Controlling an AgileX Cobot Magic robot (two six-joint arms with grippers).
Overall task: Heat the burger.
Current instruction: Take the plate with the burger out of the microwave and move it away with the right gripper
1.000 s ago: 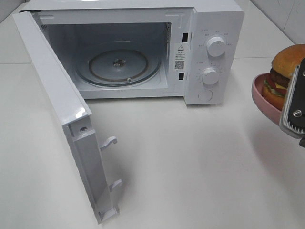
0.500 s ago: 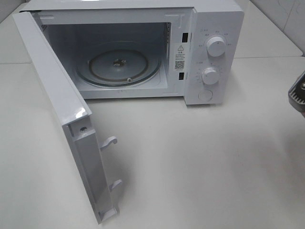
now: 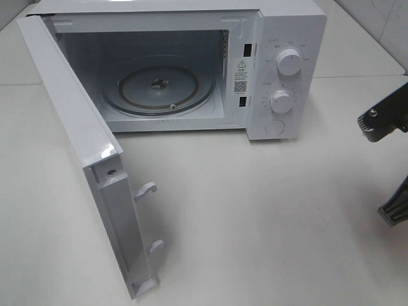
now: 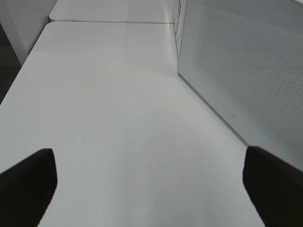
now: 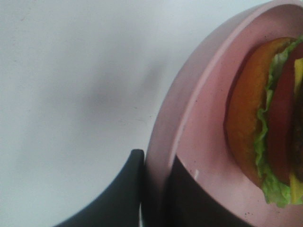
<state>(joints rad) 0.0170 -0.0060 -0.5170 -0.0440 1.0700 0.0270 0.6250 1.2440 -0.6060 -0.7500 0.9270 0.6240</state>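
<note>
While the white microwave oven [image 3: 178, 67] stands at the back of the pale bench [image 3: 268, 217] with its door [image 3: 83, 159] swung wide to the left of the high view, its cavity shows only the round glass turntable [image 3: 159, 89] on the floor of the chamber. Two white dials [image 3: 289, 62] sit one above the other on the control panel at the oven's right side, with a round button below them. At the right edge of the high view only dark parts of the right arm [image 3: 386, 118] show, and neither plate nor food appears there. From the right wrist view, the right gripper [image 5: 156, 189] has its black jaws nearly closed, pinching the rim of a round pink plate [image 5: 189, 142], one finger on the outside of the rim and one inside. On that plate rests the burger [image 5: 265, 118], its glossy orange-brown bun, green lettuce, red tomato and a bit of yellow cheese visible. From the left wrist view, the left gripper [image 4: 151, 189] has its dark jaws spread fully apart with nothing between them, above bare bench beside the perforated face of the open door.
</note>
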